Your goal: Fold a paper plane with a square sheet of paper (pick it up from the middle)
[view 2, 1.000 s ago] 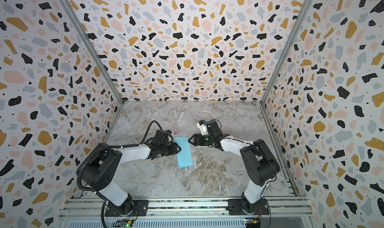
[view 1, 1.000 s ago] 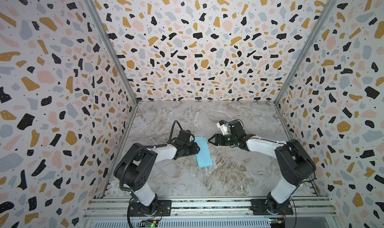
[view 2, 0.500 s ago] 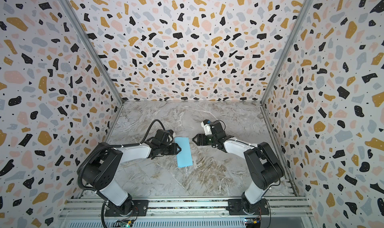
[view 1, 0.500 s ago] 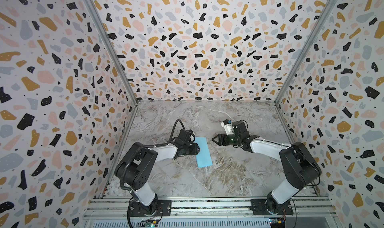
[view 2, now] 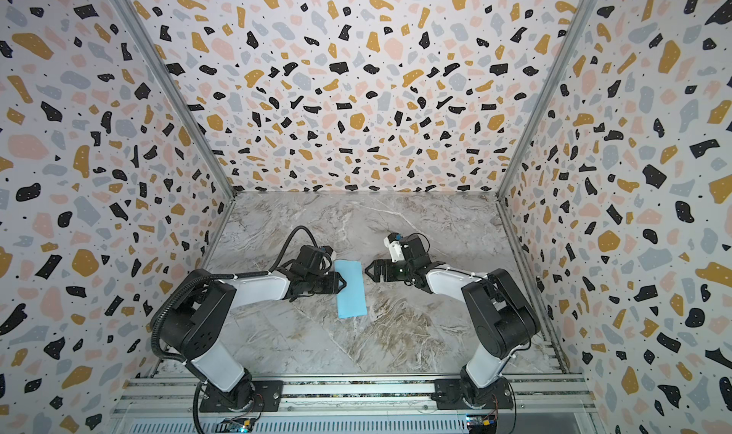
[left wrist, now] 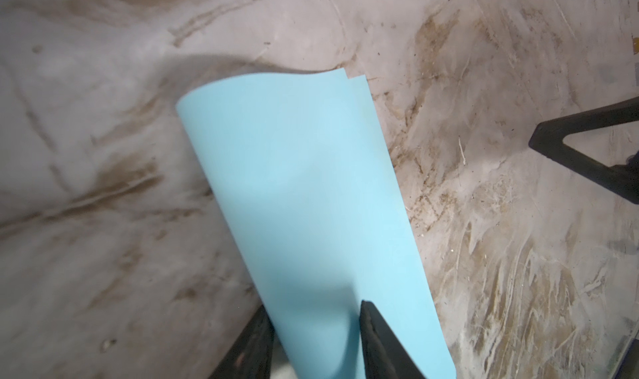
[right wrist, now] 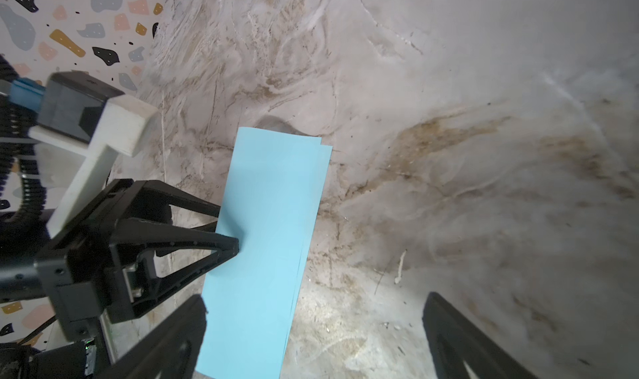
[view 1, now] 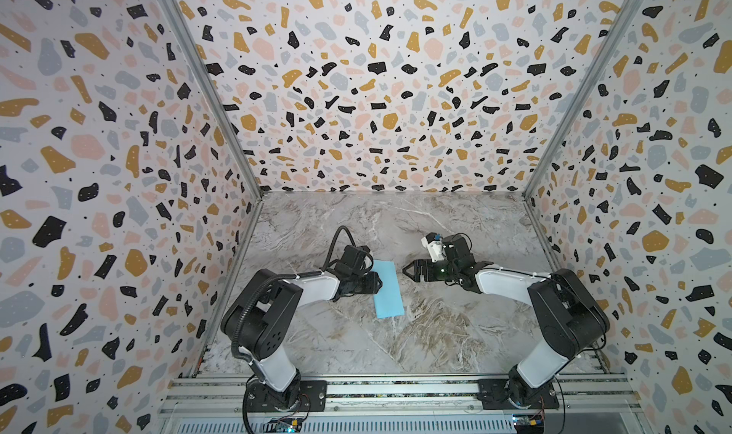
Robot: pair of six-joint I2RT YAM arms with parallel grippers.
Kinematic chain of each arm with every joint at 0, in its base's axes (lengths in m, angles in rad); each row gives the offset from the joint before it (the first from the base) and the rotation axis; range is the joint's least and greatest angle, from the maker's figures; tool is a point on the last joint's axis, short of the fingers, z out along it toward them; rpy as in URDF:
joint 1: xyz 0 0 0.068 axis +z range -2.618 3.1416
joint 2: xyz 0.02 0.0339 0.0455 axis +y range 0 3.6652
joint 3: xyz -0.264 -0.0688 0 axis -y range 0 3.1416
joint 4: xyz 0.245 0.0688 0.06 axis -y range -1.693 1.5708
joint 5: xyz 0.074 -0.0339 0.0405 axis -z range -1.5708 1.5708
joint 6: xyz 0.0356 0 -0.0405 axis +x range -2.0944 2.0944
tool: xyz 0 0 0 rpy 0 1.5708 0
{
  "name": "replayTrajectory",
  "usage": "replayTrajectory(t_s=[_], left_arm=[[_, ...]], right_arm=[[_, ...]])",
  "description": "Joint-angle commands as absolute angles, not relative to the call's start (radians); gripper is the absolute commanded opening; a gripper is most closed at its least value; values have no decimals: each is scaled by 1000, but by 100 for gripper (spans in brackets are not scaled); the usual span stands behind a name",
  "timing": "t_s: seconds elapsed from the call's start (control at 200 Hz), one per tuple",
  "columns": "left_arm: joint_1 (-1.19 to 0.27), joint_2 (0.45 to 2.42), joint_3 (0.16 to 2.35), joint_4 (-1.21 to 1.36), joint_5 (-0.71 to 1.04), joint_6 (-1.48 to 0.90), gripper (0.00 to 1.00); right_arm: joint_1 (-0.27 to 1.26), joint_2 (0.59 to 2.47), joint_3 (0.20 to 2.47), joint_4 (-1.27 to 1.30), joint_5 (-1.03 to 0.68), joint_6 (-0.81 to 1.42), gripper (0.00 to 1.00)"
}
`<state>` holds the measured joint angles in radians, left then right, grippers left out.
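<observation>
Two arms (view 1: 317, 287) stand on one aluminium rail (view 1: 396, 390). On the marbled table (view 1: 435, 341) lies one square sheet of paper (view 1: 390, 297), light blue, folded double. The left gripper (view 1: 379, 284) stands part open astride its folded edge, one finger over, one under. The right gripper (view 1: 405, 270) gapes wide just beside it, not touching. Terrazzo-print walls (view 1: 376, 95) enclose the table on three sides.

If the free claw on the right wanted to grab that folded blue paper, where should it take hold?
Probably the middle of the long open edge of the square sheet of paper, coming in low from the right. The left gripper is already part open astride the folded edge opposite, and the right gripper stands open facing the loose layers.
</observation>
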<state>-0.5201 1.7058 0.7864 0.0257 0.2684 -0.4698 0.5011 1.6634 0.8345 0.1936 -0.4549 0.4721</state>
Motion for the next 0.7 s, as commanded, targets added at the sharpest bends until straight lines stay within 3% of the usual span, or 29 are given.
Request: replayTrajectory(t_s=[0.0, 0.421, 0.691], left_arm=[[-531, 1803, 725, -226, 204, -432, 46], [-545, 1840, 752, -272, 167, -409, 48], [-546, 1846, 748, -281, 160, -402, 47]], right_arm=[[496, 1653, 827, 206, -444, 466, 99], [479, 1684, 825, 212, -472, 484, 95], [480, 1721, 837, 230, -552, 502, 80]])
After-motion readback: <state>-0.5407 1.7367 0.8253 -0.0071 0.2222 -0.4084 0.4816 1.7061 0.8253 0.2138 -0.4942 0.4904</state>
